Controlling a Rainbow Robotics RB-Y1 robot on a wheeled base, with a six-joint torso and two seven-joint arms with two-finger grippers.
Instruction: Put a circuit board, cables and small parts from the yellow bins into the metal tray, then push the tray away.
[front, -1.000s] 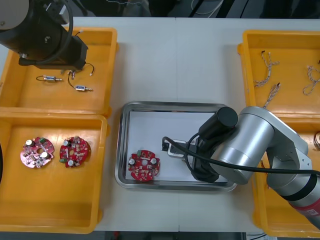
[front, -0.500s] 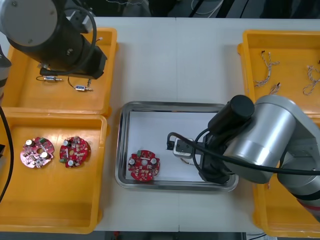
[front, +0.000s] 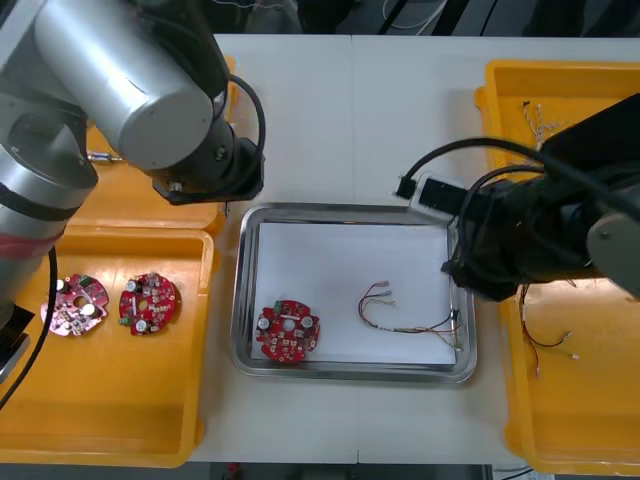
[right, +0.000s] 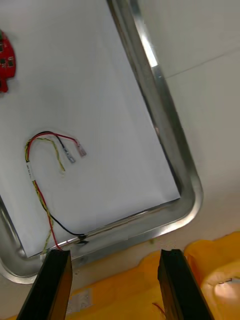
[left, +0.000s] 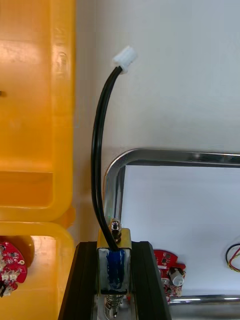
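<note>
- The metal tray (front: 350, 212) holds a round red circuit board (front: 288, 332) and a limp red and yellow cable (front: 400, 318).
- Right gripper (right: 114, 255), fingers spread and empty, hangs over the tray's rim beside the right-hand yellow bins (front: 600, 420).
- Left gripper (left: 114, 265) pinches a small metal part (left: 114, 247) by the tray's far left corner.
- The part looks light, rigid and likely slick. Its black cable (left: 97, 150) is springy, so the body is the sounder hold.

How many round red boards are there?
3. Two circuit boards lie side by side in the near left yellow bin; a third lies in the metal tray. More may be hidden under the left arm.
</note>
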